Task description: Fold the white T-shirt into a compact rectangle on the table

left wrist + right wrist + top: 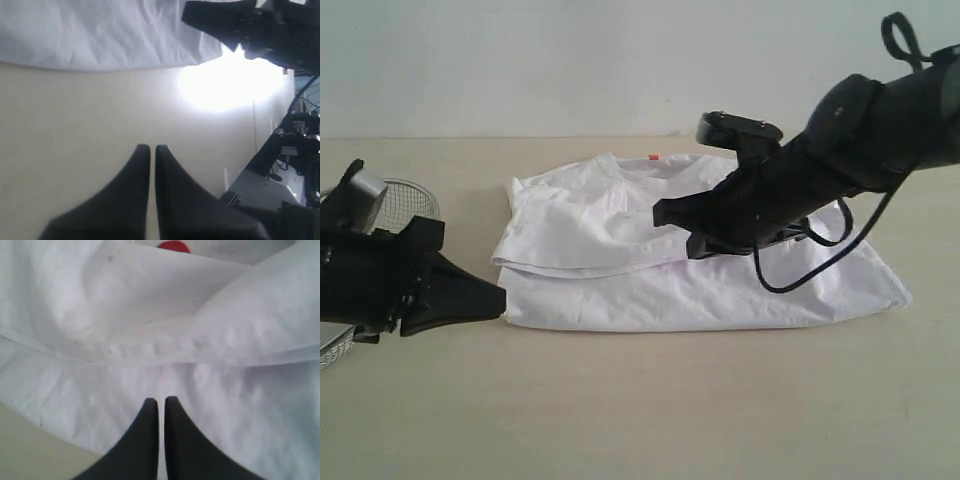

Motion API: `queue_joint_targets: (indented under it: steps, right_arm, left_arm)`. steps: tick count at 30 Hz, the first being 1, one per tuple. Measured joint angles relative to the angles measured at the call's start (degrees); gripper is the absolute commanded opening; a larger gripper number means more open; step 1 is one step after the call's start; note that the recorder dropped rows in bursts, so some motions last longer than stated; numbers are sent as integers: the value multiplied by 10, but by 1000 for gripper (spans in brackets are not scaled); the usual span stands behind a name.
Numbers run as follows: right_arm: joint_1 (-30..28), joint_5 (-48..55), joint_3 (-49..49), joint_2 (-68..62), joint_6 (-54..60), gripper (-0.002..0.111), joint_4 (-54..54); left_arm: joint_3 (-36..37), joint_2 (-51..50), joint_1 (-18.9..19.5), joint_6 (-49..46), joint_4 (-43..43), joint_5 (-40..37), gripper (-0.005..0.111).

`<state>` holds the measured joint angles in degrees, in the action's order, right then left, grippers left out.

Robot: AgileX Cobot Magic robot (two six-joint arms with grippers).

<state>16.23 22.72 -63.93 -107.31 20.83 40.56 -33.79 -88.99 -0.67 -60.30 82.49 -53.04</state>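
Lying partly folded mid-table, the white T-shirt runs its long axis side to side in the exterior view, collar at the far edge. The right gripper is the nearer tool, poised over the cloth's centre with jaws pressed together on nothing, while the left gripper, likewise closed and empty, sits just off the shirt's left end. No lettering is readable; only a small orange collar tag shows.

Bare room is seen along the near edge of the table. The middle is covered by the white T-shirt. The left edge is blocked by a wire basket, and the right arm is stretched over the shirt.
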Motion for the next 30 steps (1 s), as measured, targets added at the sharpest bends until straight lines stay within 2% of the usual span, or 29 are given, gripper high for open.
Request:
queue_joint_targets:
  steps: [11, 30]
  right_arm:
    - [71, -51, -11, -64, 29, 0, 5]
    - [71, -157, -51, -94, 30, 0, 7]
  left_arm:
    - [2, 0, 0, -38, 30, -19, 5]
    - [2, 0, 0, -46, 38, -19, 5]
